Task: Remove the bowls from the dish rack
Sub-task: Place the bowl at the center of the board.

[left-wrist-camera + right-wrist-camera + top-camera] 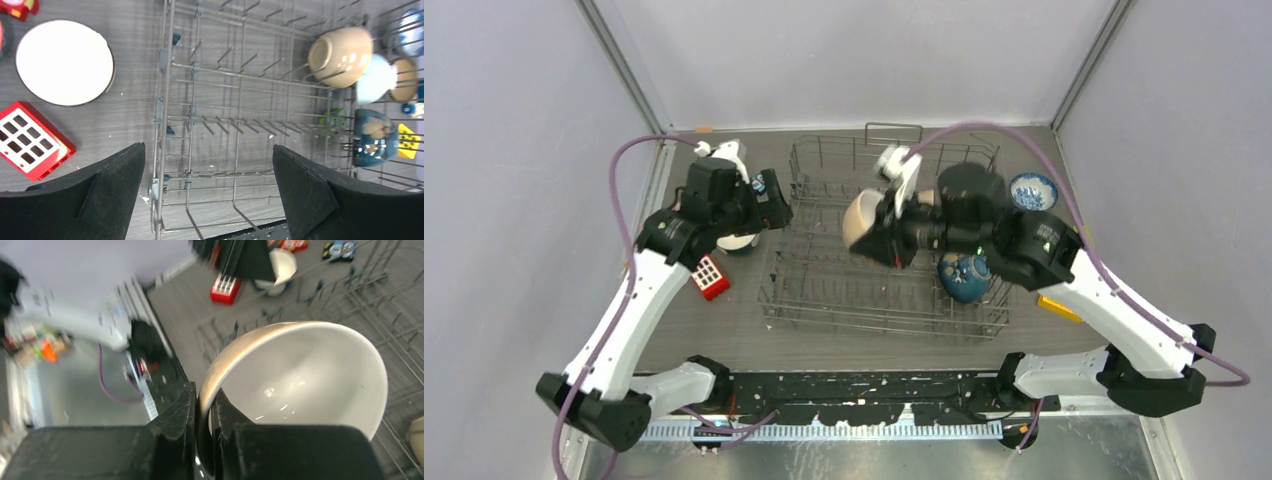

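Note:
The grey wire dish rack (876,324) sits mid-table. My right gripper (882,236) is shut on the rim of a tan bowl (860,218) with a white inside (305,375) and holds it tilted above the rack's middle; one finger is inside the rim and one outside (205,407). A dark blue bowl (964,277) stands in the rack's right end, with a mint bowl (377,80) and another tan bowl (406,80) beside it. My left gripper (772,208) is open and empty above the rack's left edge (210,192).
A white bowl (65,62) and a red block with white squares (710,277) lie on the table left of the rack. A blue-white patterned bowl (1033,190) and a yellow block (1060,307) lie to its right. A tiny green owl (332,120) stands in the rack.

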